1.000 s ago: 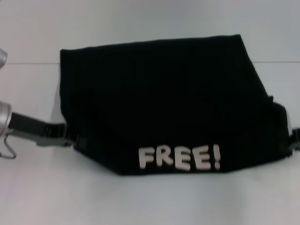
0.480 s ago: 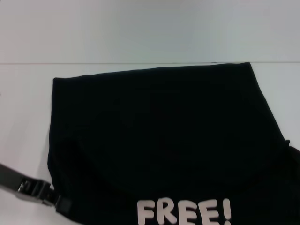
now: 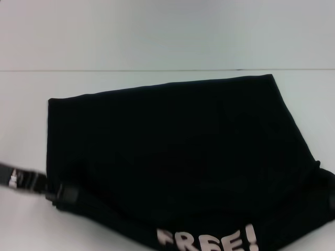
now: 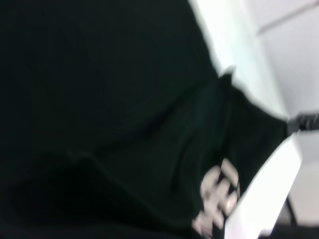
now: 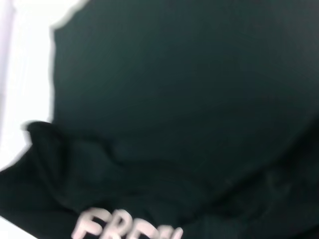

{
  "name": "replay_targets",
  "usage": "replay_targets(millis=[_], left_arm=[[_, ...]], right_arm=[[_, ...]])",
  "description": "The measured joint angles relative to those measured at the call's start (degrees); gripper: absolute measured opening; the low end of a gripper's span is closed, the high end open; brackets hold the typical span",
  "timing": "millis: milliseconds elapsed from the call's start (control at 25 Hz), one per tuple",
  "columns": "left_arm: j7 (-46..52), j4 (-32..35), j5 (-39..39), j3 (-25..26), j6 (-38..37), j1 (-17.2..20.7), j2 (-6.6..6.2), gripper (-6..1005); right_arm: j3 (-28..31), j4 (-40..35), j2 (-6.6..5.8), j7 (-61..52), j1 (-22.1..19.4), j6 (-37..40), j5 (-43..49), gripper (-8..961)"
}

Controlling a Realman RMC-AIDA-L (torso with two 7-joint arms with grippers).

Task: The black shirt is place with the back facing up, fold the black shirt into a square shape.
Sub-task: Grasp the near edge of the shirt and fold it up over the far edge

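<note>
Though half sunk in dark cloth, read as pinched narrow on fabric: left gripper (image 3: 64,194), closed on the lifted left edge of the black shirt (image 3: 172,146), near the worktop's (image 3: 21,130) near-left side. Could not tell holding from not holding for the right gripper (image 3: 331,198), only a sliver of it showing at the shirt's right edge. Lay as a broad, already doubled slab across the middle of the worktop, with the near flap raised and turned so that the pale "FREE!" lettering (image 3: 209,240) faced up along the near edge. Judged the main hazard to be an uneven carry: pulled harder or farther on one side, would land skewed, and the far edge already ran aslant, lower toward the left. Judged a second hazard in the thin pinch itself: given soft, slack cloth and a bunched ridge near the right edge, might slip free on one side and drop a corner, leaving a crumpled wedge, not a square. Compared with half a second before, sat lower toward the near edge in the head view, lettering now cut off at its base. Showed the left gripper farther up and closer against the left hem, and the far-left corner dropped, with more tilt along the far edge.
</note>
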State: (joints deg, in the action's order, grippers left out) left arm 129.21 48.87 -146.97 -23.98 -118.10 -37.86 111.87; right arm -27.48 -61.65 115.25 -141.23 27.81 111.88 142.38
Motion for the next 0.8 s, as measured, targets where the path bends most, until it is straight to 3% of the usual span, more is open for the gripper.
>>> replay_targets(millis=[160,320,400,560,800], left_arm=[[3.5,-1.9,0.9,5.2,4.0,-1.8,-1.59,14],[9.6,-2.7,0.9,5.1,14.3,-2.7,-1.73,14],[11.4,-3.5,1.0,5.0,18.9,-3.4,-1.55,15],[13.2,-6.8,1.0,4.0,29.2,-4.9,-1.02,15],[16.2,-9.6,1.0,0.0,41.6,-5.7,0.94,14]], right_arm=[[2.5,1.9,-1.50,0.1,1.1,-2.2,-3.9,32],[4.7,6.9,-3.51,0.1,3.7,-9.2,-7.2,32],[4.6,12.0,-4.68,0.3,6.5,-17.9,-8.8,32],[3.0,16.8,-4.79,0.5,9.5,-26.8,-8.6,32],[-4.4,26.7,-3.29,0.9,15.8,-47.2,-8.4,32]])
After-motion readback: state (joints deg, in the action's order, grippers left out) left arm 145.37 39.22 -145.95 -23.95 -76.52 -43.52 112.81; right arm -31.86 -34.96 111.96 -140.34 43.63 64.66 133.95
